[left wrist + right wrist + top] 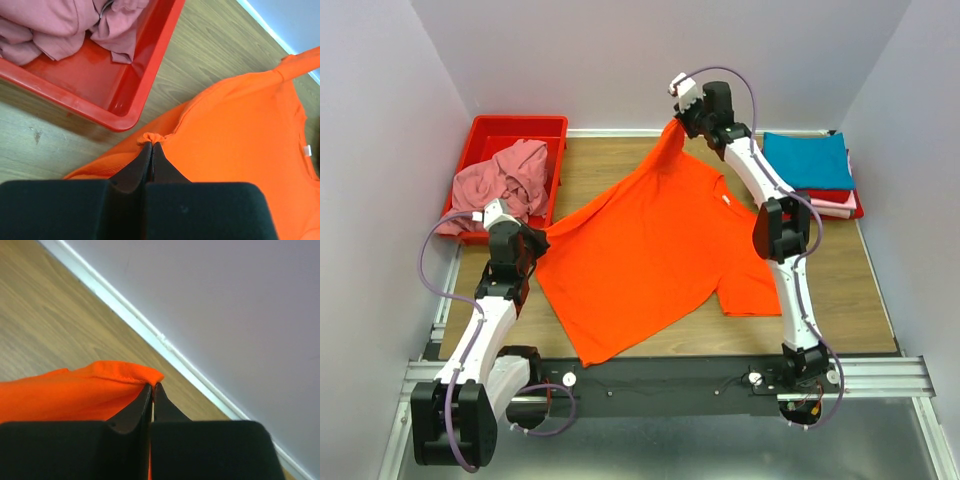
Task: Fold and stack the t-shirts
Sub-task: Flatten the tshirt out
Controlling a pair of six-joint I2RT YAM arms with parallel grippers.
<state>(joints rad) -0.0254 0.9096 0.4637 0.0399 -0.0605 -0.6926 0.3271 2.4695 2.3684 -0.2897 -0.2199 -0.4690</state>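
Left gripper (151, 143), jaws closed to a thin seam on a puckered tuck at the edge of the orange t-shirt (650, 250), above the left side of the table (865, 300) beside the red bin. The right gripper (152, 385), jaws all but together, pinches a fold of the same shirt and holds it raised at the far side, close to the back wall. From that raised grip the cloth slopes down, and the rest lies spread on the wood, its collar toward the far right. At the far left a red bin (520, 122) holds a crumpled dusty pink t-shirt (505, 175); at the far right a teal t-shirt (807, 160) tops a folded stack. The fabric looks light, limp and not slippery. It is likely to sag and drag rather than hold its shape, so hems, seams and shoulder corners appear the soundest places to grip.
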